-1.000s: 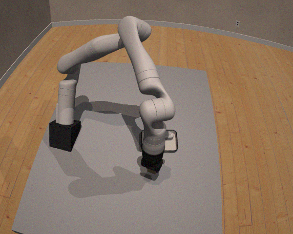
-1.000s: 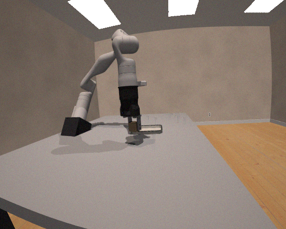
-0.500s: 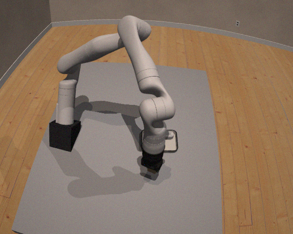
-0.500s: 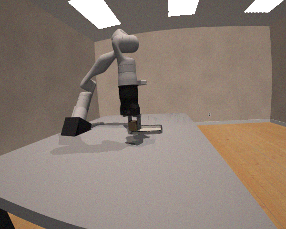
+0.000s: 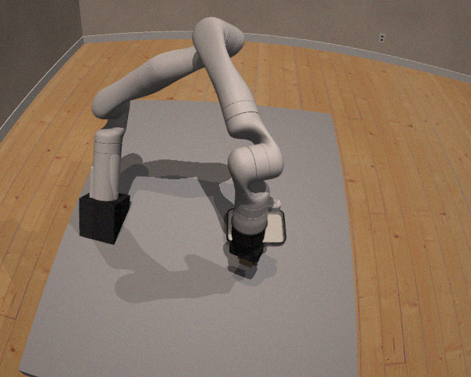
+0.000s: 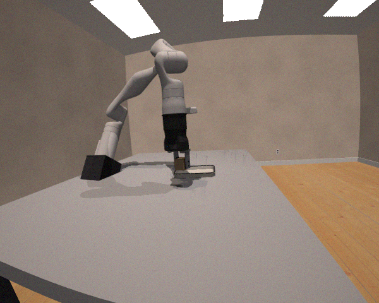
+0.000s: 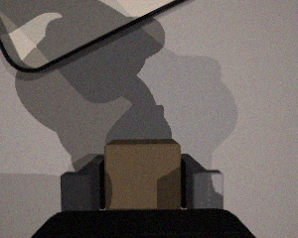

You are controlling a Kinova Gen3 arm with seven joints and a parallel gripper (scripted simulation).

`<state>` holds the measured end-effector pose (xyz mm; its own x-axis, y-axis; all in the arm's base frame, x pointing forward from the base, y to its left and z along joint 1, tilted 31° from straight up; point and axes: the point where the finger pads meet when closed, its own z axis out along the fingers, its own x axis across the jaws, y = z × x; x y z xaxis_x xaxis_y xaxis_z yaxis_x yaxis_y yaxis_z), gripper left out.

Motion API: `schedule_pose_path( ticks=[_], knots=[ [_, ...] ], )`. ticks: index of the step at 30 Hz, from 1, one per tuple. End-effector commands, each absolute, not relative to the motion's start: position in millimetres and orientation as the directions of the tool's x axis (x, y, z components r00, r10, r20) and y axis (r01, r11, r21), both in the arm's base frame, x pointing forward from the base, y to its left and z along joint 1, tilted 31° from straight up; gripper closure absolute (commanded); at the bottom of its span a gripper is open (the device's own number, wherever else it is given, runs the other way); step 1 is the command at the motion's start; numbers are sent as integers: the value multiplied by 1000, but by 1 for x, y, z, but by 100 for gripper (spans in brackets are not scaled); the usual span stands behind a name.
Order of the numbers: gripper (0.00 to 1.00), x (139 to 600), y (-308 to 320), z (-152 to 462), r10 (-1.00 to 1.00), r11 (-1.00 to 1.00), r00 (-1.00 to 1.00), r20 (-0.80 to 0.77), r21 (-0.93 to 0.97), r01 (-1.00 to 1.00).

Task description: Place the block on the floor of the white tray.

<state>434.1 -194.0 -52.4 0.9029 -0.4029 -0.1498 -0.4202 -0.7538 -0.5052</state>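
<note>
My gripper (image 7: 143, 173) is shut on a brown block (image 7: 142, 175) and holds it well above the grey table top. The block also shows between the fingers in the exterior view (image 6: 180, 163) and just under the black gripper body in the top view (image 5: 246, 262). The white tray with a dark rim (image 5: 274, 228) lies flat on the table just beyond the gripper, partly hidden by the wrist. In the wrist view a rounded corner of the tray (image 7: 50, 35) shows at the top left, ahead of the block. In the exterior view the tray (image 6: 199, 169) lies just right of the block.
The arm's black base (image 5: 103, 217) stands at the left side of the grey table. The table edge drops to a wooden floor on the right (image 6: 313, 196). The arm's shadow falls on the table under the gripper.
</note>
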Motion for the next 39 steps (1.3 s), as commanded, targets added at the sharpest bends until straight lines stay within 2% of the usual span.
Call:
schedule_pose_path(
  ticks=[1,5,6,9,39],
  knots=[
    [100,445,-136,-15,-408,-755,902,-143,-502,-421],
    [100,448,-117,-3,-408,-755,902,-143,-502,-421],
    [100,453,-88,15,-408,-755,902,-143,-502,-421],
    [100,457,-62,31,-408,-755,902,-143,-503,-421],
    [100,459,-56,22,-409,-755,901,-142,-501,-422]
  ],
)
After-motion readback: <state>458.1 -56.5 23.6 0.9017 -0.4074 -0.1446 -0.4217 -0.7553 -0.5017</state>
